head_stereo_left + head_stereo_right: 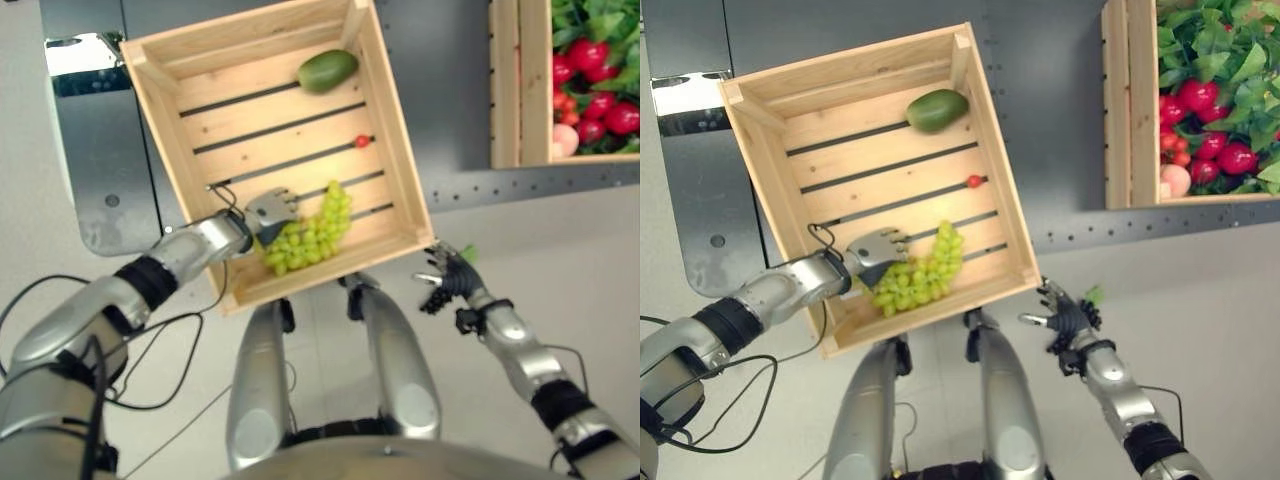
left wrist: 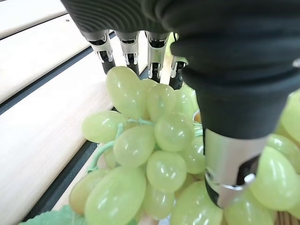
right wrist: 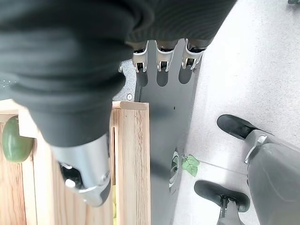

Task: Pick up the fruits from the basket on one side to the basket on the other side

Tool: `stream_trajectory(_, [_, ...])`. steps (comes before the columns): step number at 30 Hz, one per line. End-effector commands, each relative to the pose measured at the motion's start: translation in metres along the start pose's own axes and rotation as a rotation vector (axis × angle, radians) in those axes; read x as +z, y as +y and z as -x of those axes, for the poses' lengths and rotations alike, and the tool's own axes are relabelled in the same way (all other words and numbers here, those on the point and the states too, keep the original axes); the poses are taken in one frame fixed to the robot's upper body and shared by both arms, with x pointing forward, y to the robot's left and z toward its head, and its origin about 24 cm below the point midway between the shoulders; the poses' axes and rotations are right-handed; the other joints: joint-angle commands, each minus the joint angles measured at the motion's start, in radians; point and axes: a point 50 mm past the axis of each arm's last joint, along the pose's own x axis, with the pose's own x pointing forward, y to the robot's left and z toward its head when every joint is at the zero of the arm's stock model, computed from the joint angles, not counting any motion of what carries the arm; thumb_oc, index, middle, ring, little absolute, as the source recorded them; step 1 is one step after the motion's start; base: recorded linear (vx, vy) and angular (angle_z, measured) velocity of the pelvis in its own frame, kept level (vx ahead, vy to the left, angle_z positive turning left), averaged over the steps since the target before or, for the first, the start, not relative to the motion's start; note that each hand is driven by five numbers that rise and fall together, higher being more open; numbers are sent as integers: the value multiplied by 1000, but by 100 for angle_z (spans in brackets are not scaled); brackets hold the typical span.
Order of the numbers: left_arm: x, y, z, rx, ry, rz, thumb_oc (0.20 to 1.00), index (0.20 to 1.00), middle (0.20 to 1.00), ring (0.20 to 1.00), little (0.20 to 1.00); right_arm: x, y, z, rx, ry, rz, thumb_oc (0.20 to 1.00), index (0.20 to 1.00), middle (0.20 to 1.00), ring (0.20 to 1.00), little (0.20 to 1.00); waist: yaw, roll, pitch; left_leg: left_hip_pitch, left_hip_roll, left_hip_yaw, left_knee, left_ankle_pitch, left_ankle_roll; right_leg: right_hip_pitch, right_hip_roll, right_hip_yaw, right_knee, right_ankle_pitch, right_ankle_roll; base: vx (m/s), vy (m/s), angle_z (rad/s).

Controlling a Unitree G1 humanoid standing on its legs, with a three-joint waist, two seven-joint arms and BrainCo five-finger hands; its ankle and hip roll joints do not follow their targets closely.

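Near the front-left corner of the wooden crate (image 1: 180, 75), the left hand (image 1: 268, 212) sits on the bunch of green grapes (image 1: 312, 235). L wrist view: straight fingers (image 2: 124, 46) lie over the top of the grapes, thumb (image 2: 229, 164) down beside them w/ grapes either side; fingers not curled round, resting on the bunch. Grapes lie on the crate's slatted floor, touching the front wall, approx. mid-way along it.

Same crate also holds a green mango (image 1: 327, 70) by the far wall near the far-right corner, and a small red fruit (image 1: 362, 141) by the right wall, well apart from the grapes. Crate sits skewed on the dark table (image 1: 440, 90), its front corner overhanging the table's front edge.

Right hand (image 1: 446, 275) hangs off the table, just past the crate's front-right corner, over the floor (image 1: 560, 250), holding nothing. R wrist view: fingers (image 3: 162, 56) straight & relaxed, slightly spread, thumb (image 3: 86, 176) apart; crate wall and mango show past them. A small green leaf (image 3: 190, 164) lies on the floor by the table edge.

At the table's far-right corner stands a second crate (image 1: 520, 90) w/ red fruits (image 1: 600, 100), a pale peach-like one (image 1: 565, 138) and green leaves (image 1: 590, 18).
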Motion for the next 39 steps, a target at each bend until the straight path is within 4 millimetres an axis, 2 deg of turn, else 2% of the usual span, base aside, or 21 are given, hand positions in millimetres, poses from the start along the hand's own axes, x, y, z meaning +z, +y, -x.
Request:
stream_trajectory(1, [30,-55,3,-191,-41,74,1000,1000,1000,1000,1000,15,-11,9,-12,-83,6,1000,1000,1000,1000,1000,-2,4,-11,-8,-12,-8,93,-144,8,-33,7,-10,18,-10,79,0,0,0])
stream_trajectory(2, [31,-58,2,-199,-37,78,1000,1000,1000,1000,1000,15,-11,8,-13,-84,4,1000,1000,1000,1000,1000,-2,4,-11,-9,-12,-8,94,-144,8,-35,8,-9,19,-10,78,0,0,0])
stream_trajectory(3, [33,-60,1,-208,-35,85,865,865,865,865,865,15,-11,8,-13,-85,0,1000,1000,1000,1000,1000,-3,2,-11,-10,-12,-7,97,-144,8,-36,8,-8,21,-10,78,0,0,0])
stream_trajectory(4, [34,-63,-2,-217,-27,93,438,438,438,438,438,15,-10,7,-14,-86,0,1000,1000,1000,1000,1000,-5,0,-11,-12,-11,-6,98,-144,8,-38,8,-8,22,-9,78,0,0,0])
stream_trajectory(5, [35,-63,-2,-216,-27,93,366,366,366,366,366,15,-10,7,-14,-86,0,1000,1000,1000,1000,1000,-4,0,-11,-12,-11,-6,98,-144,8,-38,8,-8,23,-9,78,0,0,0])
stream_trajectory(6, [35,-64,-2,-219,-25,89,200,200,200,200,200,16,-10,7,-13,-88,-1,1000,1000,1000,1000,1000,-5,-1,-11,-13,-11,-6,98,-144,7,-39,7,-7,23,-8,78,0,0,0])
stream_trajectory(14, [41,-68,-5,-230,-29,100,200,200,200,200,200,16,-9,7,-9,-94,-5,1000,1000,1000,1000,1000,-4,-4,-11,-15,-11,-9,98,-142,6,-37,7,-8,18,-5,77,0,0,0])
stream_trajectory(22, [37,-73,-4,-245,-5,103,200,200,200,200,200,17,-8,6,-4,-95,-6,1000,1000,1000,1000,1000,-3,-3,-11,-15,-12,-10,95,-138,4,-37,7,-6,15,-1,76,0,0,0])
stream_trajectory(29, [35,-62,-11,-210,3,127,200,200,200,200,200,16,-8,5,-6,-89,-11,1000,1000,1000,1000,1000,-5,-6,-11,-16,-11,-10,97,-137,4,-37,8,-5,16,0,75,0,0,0])
stream_trajectory(33, [30,-60,-8,-171,40,207,200,200,200,200,200,15,-8,6,-12,-88,-24,1000,1000,1000,1000,1000,0,-3,-11,-14,-11,-9,96,-135,4,-37,7,-7,17,1,75,0,0,0])
stream_trajectory(34, [26,-70,-1,-179,68,235,200,200,200,200,200,14,-8,7,-16,-88,-27,1000,1000,1000,1000,1000,1,-1,-11,-13,-10,-9,95,-134,3,-36,6,-9,16,2,75,0,0,0])
stream_trajectory(39, [16,-62,15,-45,139,437,200,200,200,200,200,11,-13,14,-47,-89,-38,1000,1000,1000,1000,1000,17,13,-11,-4,-15,-12,89,-130,3,-28,1,-14,13,2,74,0,0,0])
